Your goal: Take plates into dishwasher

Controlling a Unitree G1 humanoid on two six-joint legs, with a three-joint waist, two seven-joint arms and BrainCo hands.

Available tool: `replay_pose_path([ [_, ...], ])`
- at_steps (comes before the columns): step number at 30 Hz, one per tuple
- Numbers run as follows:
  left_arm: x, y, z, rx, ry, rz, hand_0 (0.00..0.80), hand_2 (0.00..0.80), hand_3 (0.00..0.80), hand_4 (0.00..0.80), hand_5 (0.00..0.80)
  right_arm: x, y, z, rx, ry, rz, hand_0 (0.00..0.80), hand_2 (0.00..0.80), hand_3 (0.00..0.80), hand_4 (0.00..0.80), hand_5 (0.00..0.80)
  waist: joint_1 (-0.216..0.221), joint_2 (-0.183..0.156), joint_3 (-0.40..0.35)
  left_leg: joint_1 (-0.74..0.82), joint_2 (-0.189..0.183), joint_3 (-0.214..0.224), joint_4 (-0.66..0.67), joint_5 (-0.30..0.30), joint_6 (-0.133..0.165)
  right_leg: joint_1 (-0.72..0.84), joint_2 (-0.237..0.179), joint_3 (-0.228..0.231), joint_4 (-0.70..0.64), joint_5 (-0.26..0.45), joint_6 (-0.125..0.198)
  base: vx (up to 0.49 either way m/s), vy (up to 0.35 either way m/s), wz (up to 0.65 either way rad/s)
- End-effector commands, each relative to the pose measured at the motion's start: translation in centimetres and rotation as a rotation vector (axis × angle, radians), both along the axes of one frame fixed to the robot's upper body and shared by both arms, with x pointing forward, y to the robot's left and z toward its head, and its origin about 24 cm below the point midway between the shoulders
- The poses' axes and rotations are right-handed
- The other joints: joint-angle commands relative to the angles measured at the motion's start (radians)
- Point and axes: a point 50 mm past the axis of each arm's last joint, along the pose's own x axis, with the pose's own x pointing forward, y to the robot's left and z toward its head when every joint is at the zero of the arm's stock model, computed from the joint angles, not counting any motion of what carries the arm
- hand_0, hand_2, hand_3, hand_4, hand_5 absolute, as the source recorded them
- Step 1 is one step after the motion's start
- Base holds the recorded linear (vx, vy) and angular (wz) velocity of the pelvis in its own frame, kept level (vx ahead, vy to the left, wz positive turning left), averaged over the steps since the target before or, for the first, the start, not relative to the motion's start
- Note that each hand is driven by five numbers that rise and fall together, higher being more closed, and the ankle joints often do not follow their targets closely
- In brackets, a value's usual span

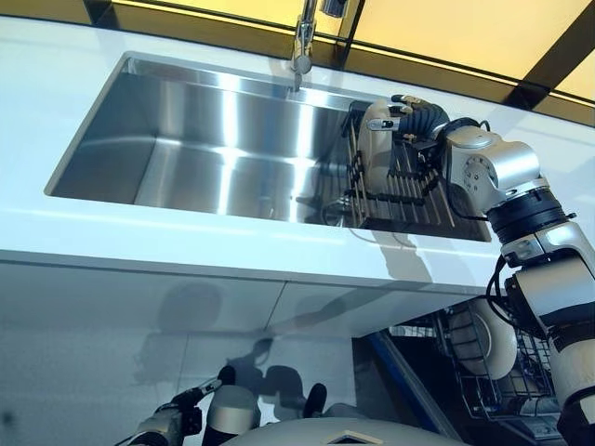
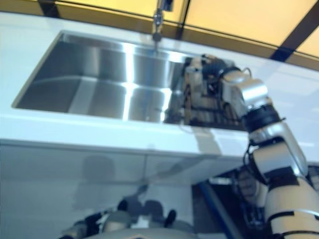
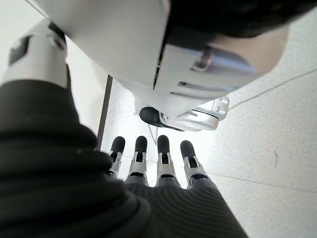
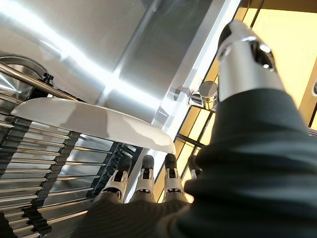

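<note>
Plate (image 1: 376, 149) upright in drying rack (image 1: 409, 190) at sink's (image 1: 186, 139) right end; right hand (image 4: 143, 183) at its rim, fingers straight, thumb apart, no grip yet; left hand (image 3: 148, 158) hangs low, relaxed, empty; one plate already in dishwasher basket (image 1: 493, 372); judged partway, this one left to lift.

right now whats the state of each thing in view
plate: upright in the drying rack, not yet gripped
drying rack: in the sink, holding one plate
right hand: open, fingers straight beside the plate's rim
left hand: open, hanging low, empty
dishwasher basket: pulled out, a plate inside
</note>
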Motion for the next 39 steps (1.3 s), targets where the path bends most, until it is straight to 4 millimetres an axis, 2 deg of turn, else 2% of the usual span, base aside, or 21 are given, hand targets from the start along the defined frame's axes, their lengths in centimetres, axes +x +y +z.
replay_pose_path([
  [1,1.0,0.4,0.3,0.027,-0.018,-0.034,0.000,0.000,0.000,0.000,0.000,0.6,0.5,4.1,-0.058,-0.104,-0.009,0.000,0.000,0.000,0.000,0.000,0.018,-0.014,0.025,0.003,-0.040,0.022,-0.004,-0.044,0.056,-0.011,-0.025,0.001,0.011,0.036,0.049,-0.044,-0.014,0.04],
  [19,1.9,0.1,0.5,0.021,-0.044,-0.043,0.000,0.000,0.000,0.000,0.000,0.4,-1.2,3.3,-0.104,-0.067,-0.035,0.000,0.000,0.000,0.000,0.000,0.001,-0.011,0.049,-0.011,-0.036,0.032,-0.004,-0.040,0.054,-0.031,-0.022,0.015,0.011,0.041,0.049,-0.011,-0.003,0.00],
  [23,2.0,0.1,0.5,0.019,-0.048,-0.045,0.000,0.000,0.000,0.000,0.000,0.5,-1.5,4.1,-0.205,-0.109,-0.022,0.000,0.000,0.000,0.000,0.000,-0.001,-0.011,0.049,-0.012,-0.035,0.033,-0.003,-0.039,0.053,-0.032,-0.021,0.019,0.011,0.041,0.049,0.000,0.000,0.00],
  [25,2.2,0.0,0.5,0.017,-0.052,-0.046,0.000,0.000,0.000,0.000,0.000,0.4,-1.8,5.2,-0.356,-0.160,-0.007,0.000,0.000,0.000,0.000,0.000,-0.002,-0.011,0.046,-0.014,-0.036,0.033,-0.003,-0.039,0.052,-0.033,-0.021,0.020,0.010,0.040,0.050,0.000,0.000,0.00],
  [32,1.9,0.4,0.6,0.019,-0.047,-0.044,0.000,0.000,0.000,0.000,0.000,-0.5,-3.4,6.5,-0.720,-0.246,0.035,0.000,0.000,0.000,0.000,0.000,-0.007,-0.016,0.039,-0.010,-0.034,0.033,-0.002,-0.040,0.056,-0.032,-0.022,0.023,0.013,0.042,0.058,0.000,0.000,0.00],
  [35,1.9,0.5,0.7,0.019,-0.048,-0.039,0.000,0.000,0.000,0.000,0.000,-0.8,-4.0,6.1,-0.820,-0.259,0.052,0.000,0.000,0.000,0.000,0.000,-0.012,-0.016,0.037,-0.009,-0.032,0.034,-0.001,-0.042,0.057,-0.032,-0.022,0.024,0.014,0.041,0.060,0.000,0.000,0.00],
  [39,1.9,0.7,0.7,0.021,-0.051,-0.030,0.000,0.000,0.000,0.000,0.000,-1.5,-4.6,4.0,-0.865,-0.244,0.081,0.000,0.000,0.000,0.000,0.000,-0.023,-0.017,0.039,-0.010,-0.028,0.038,0.001,-0.046,0.061,-0.035,-0.019,0.032,0.015,0.040,0.063,-0.011,-0.018,0.00],
])
